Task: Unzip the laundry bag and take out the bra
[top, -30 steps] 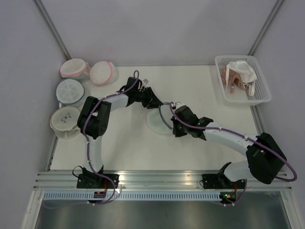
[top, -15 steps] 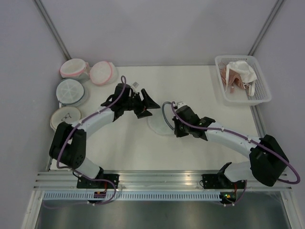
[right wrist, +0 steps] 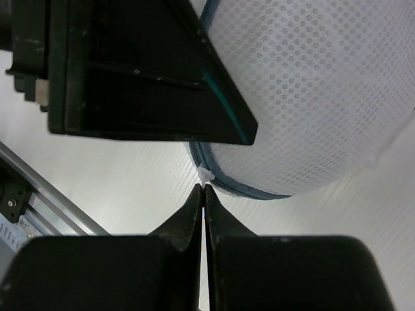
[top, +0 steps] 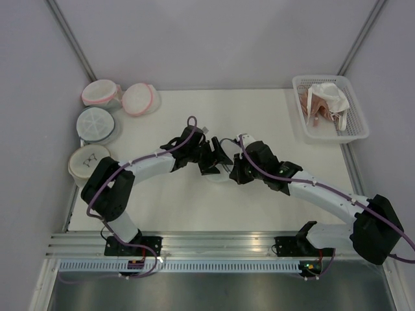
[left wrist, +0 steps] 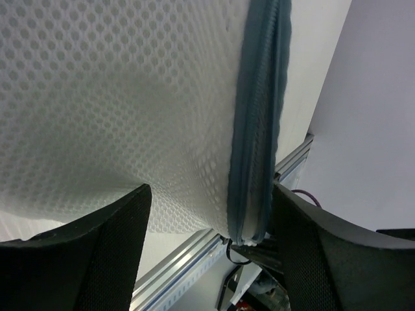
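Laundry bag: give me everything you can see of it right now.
The laundry bag is a round white mesh dome with a grey-blue zip rim, which looks closed. It lies in the middle of the table between the arms. The left gripper is open, fingers either side of it. The right gripper is shut on the small white zip pull. Contents do not show through the mesh.

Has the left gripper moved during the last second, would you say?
Yes: the left gripper shifted right and toward the bases, away from the pink-rimmed bags, onto the laundry bag.
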